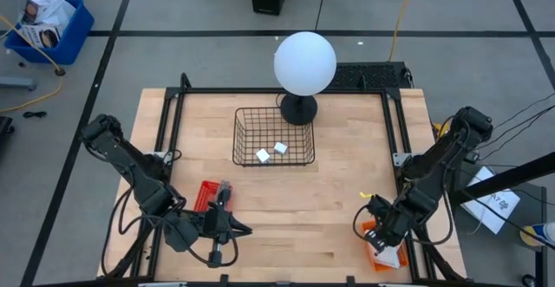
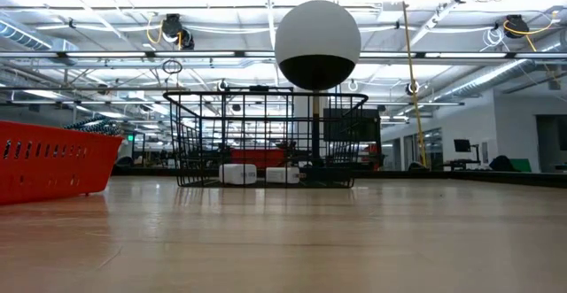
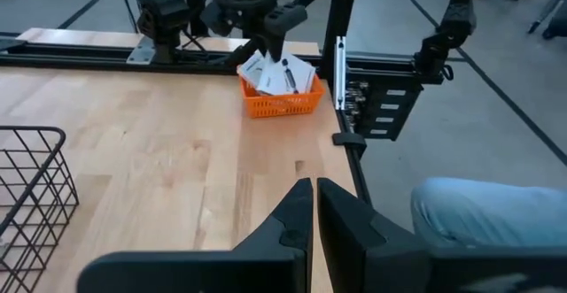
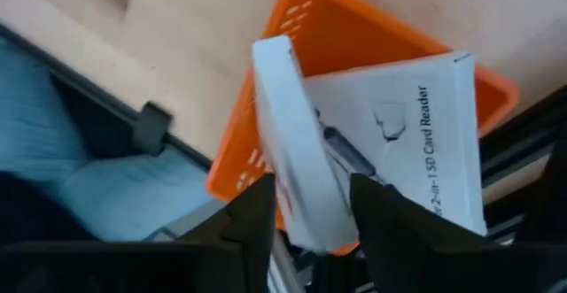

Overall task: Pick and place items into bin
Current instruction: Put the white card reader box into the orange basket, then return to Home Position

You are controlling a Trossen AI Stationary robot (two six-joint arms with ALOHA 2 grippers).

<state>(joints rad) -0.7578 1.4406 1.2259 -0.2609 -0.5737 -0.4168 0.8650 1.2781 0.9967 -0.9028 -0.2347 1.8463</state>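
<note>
My right gripper [image 4: 312, 212] hangs over the orange basket [image 1: 388, 255] at the table's near right corner and is opening around a white card [image 4: 297, 151]. A second white card [image 4: 412, 125] with black print lies in that basket. My left gripper [image 3: 314, 200] is shut and holds nothing, raised over the table's near left part beside the red basket [image 1: 206, 196]. Two tiny white blocks [image 1: 263, 156] [image 1: 281, 148] rest on the floor of the black wire bin [image 1: 273, 114] at mid-table. No teal-handled tool or grey metal tool can be made out. My right gripper has the white card between its two fingers, at the card's upper end [image 4: 314, 227], with one finger [image 4: 257, 213] beside each flat face. The fingers come from above, pointing down. The card stands on edge and reaches down toward the orange basket; whether it is lifted clear I cannot tell.
A white globe lamp [image 1: 304, 61] on a black foot stands just behind the wire bin. A black frame [image 1: 395, 122] borders the table. The red basket [image 2: 53, 162] holds dark items. A person's blue-clad leg [image 3: 483, 213] is at the table's near edge. Bare wood lies between the baskets.
</note>
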